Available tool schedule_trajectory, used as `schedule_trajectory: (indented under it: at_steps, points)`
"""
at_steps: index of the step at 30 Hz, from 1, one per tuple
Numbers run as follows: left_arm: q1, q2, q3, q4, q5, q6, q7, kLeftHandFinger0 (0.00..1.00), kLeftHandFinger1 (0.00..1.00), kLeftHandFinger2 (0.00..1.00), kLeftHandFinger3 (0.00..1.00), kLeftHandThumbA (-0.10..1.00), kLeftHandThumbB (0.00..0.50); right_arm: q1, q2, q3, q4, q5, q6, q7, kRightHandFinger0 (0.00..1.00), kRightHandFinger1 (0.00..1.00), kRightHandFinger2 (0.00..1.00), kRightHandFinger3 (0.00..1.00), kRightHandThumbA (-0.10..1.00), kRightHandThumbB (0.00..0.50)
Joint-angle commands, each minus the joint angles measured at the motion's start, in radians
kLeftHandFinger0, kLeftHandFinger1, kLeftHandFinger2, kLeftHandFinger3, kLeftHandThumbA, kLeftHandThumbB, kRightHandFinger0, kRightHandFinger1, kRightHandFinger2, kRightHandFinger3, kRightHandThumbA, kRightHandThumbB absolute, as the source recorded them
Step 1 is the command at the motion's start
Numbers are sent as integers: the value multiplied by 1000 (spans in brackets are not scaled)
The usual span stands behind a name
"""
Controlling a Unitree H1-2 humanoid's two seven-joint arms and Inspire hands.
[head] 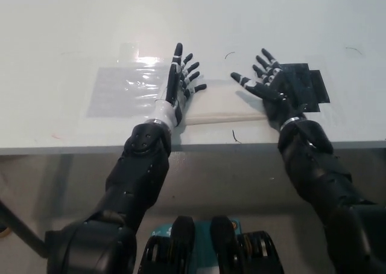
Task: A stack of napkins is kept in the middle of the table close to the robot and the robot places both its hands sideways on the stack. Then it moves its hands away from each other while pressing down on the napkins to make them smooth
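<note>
A flat white stack of napkins [222, 107] lies near the table's front edge, in the middle. My left hand [180, 82] stands sideways on the stack's left end, fingers straight and spread, holding nothing. My right hand [266, 86] rests on the stack's right end, palm turned inward, fingers apart and pointing away from me. The bare middle of the stack shows between the two hands. The right edge of the napkins is hidden under the right hand.
A clear plastic sheet [123, 90] is taped flat on the white table [199, 20] left of the napkins. A black patch [309, 84] lies just right of my right hand. The table's front edge [72, 148] runs close under both wrists.
</note>
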Motion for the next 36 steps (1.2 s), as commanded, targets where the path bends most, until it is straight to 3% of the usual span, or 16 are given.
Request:
schedule_trajectory:
  at_steps: [1, 8, 10, 16, 21, 22, 24, 27, 28, 32, 36]
  points:
    - [-14, 47, 4, 7, 2, 1, 0, 1000, 1000, 1000, 1000, 1000, 392, 36, -56, -19, 11, 15, 13, -18, 1000, 1000, 1000, 1000, 1000, 331]
    - [-26, 66, -7, 11, 11, 6, -8, 1000, 1000, 1000, 1000, 1000, 416, 20, -66, -11, 5, -1, -4, -29, 1000, 1000, 1000, 1000, 1000, 342]
    - [-27, 74, -10, 14, 13, 7, -9, 1000, 1000, 1000, 1000, 1000, 416, 17, -68, -15, 3, 4, -4, -26, 1000, 1000, 1000, 1000, 1000, 318]
    - [-22, 96, -23, 7, 26, 1, -13, 1000, 1000, 1000, 1000, 1000, 405, 15, -74, -12, -5, 1, -10, -12, 1000, 1000, 1000, 1000, 1000, 318]
    - [-25, 113, -21, -1, 24, -9, -31, 1000, 1000, 1000, 1000, 1000, 413, 0, -71, -27, -31, 22, -23, 28, 1000, 1000, 1000, 1000, 1000, 341]
    - [-26, 114, -22, -1, 25, -11, -31, 1000, 1000, 1000, 1000, 1000, 413, -2, -71, -28, -35, 23, -28, 35, 1000, 1000, 1000, 1000, 1000, 376]
    - [-27, 119, -20, -26, 21, -8, -40, 1000, 1000, 1000, 1000, 1000, 394, -13, -63, -27, -78, 26, -50, 61, 1000, 1000, 1000, 1000, 1000, 362]
    - [-10, 116, -22, -119, 10, 18, -73, 1000, 1000, 1000, 1000, 1000, 377, -4, -51, -4, -186, 7, -84, 58, 1000, 1000, 1000, 1000, 1000, 369]
    - [2, 116, -25, -186, 5, 34, -90, 1000, 1000, 1000, 1000, 1000, 405, 13, -40, 6, -292, 7, -64, 60, 1000, 1000, 1000, 1000, 1000, 367]
    - [52, 110, -37, -470, -28, 136, -141, 1000, 1000, 1000, 1000, 1000, 422, 92, -10, 42, -687, 19, 65, 47, 1000, 1000, 1000, 1000, 1000, 353]
    - [103, 104, -65, -742, -36, 222, -148, 1000, 1000, 1000, 1000, 1000, 372, 131, -2, 65, -915, 19, 132, 27, 1000, 1000, 1000, 1000, 1000, 351]
